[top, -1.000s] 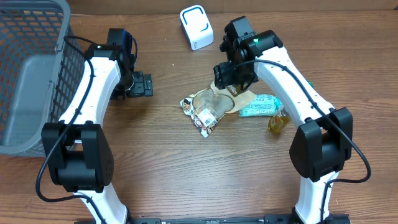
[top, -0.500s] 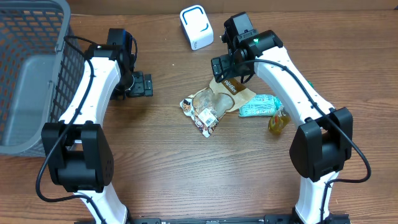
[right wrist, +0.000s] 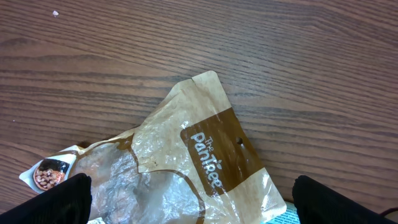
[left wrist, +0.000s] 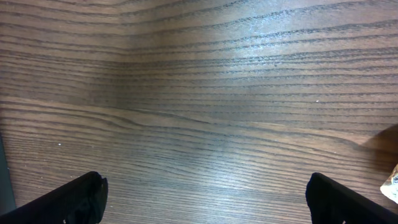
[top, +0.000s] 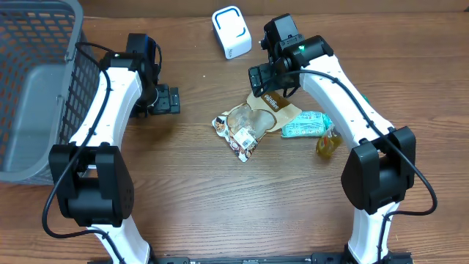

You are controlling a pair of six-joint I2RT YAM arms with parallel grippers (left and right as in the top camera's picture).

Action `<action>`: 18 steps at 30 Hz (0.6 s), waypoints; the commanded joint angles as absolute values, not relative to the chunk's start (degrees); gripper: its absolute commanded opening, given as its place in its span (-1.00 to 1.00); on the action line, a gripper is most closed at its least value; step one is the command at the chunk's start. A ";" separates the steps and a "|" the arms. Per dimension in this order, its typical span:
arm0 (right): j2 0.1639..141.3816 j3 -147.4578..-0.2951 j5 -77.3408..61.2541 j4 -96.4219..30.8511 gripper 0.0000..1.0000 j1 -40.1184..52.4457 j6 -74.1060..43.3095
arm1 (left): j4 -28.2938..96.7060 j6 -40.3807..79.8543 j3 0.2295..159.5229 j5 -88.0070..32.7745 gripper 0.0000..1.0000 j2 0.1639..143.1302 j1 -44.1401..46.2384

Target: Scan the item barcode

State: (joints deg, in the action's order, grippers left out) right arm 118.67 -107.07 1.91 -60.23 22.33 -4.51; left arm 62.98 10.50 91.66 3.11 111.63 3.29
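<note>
A grey wire basket (top: pixel 29 81) sits at the worktop's (top: pixel 205 205) left edge, toward the far corner; just right of it the left gripper (top: pixel 171 100) hangs low over bare wood, its fingers (left wrist: pixel 78 199) spread wide with nothing between them; a white scanner (top: pixel 231 31) stands near the far edge, about midway along; right of centre lies the bag (top: pixel 277 111), flat on the wood, a crinkled pouch of tan paper with a clear film window and a brown band printed "The Pantree" in white; one corner of it points toward the far edge; the right gripper (top: pixel 265 78) hovers just above that far end, fingers (right wrist: pixel 50 202) wide apart on either side of the bag and not gripping it; a printed picture of nuts marks the bag's near-left side; a teal packet (top: pixel 304 126) lies against its right; an amber container (top: pixel 327 142) rests just beside that, toward the right edge.
</note>
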 commanded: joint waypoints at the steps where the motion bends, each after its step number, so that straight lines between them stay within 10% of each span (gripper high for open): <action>1: 118.76 -106.76 2.50 -59.96 1.00 22.41 -4.71 | 62.92 10.26 91.98 3.57 0.99 111.85 3.40; 18: 118.76 -106.76 2.50 -59.96 1.00 22.41 -4.71 | 62.26 10.26 91.98 8.56 0.99 111.85 3.40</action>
